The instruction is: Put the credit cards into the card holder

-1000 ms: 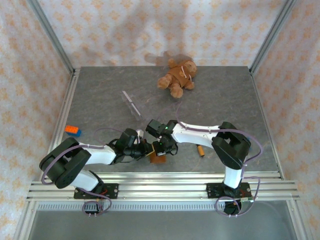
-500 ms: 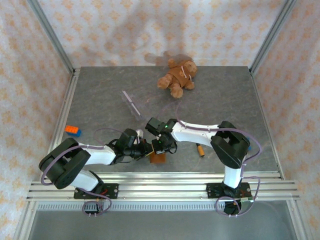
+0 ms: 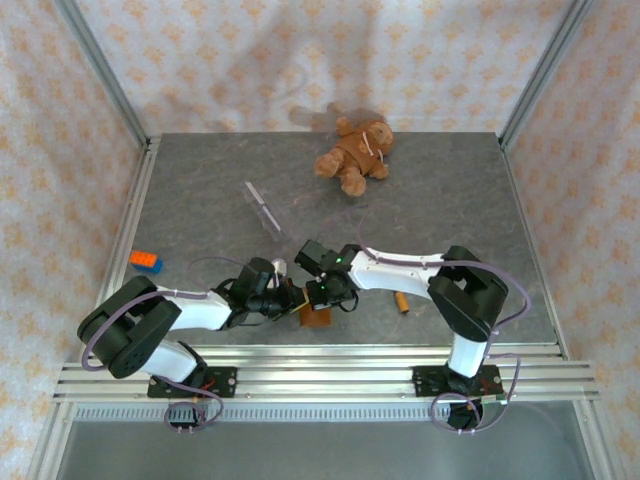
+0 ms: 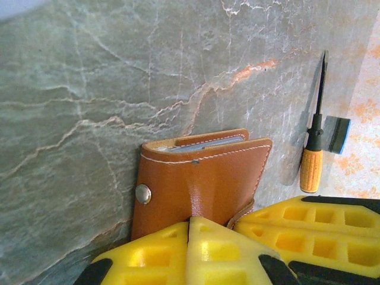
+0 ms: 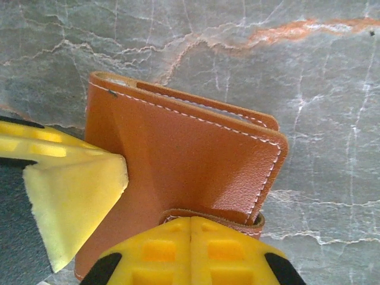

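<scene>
1 card holder [image 3: 316,317], folded, on tabletop [image 3: 450,190] at 6 o'clock, near edge. Left gripper [image 4: 190,231] and right gripper [image 5: 190,228] both fully closed, tips against its leather. 1 screwdriver [image 3: 400,302] at its 3 o'clock. 1 teddy bear [image 3: 355,155] at 12, 1 orange-blue block [image 3: 145,262] at 9.

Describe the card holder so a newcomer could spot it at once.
On the grey marbled table, go to the near edge, midway between the arm bases, where the left gripper and right gripper meet. The card holder lies at their tips: a small folded tan leather wallet with white stitching and a metal snap, unlike the orange-handled screwdriver to its right.
</scene>
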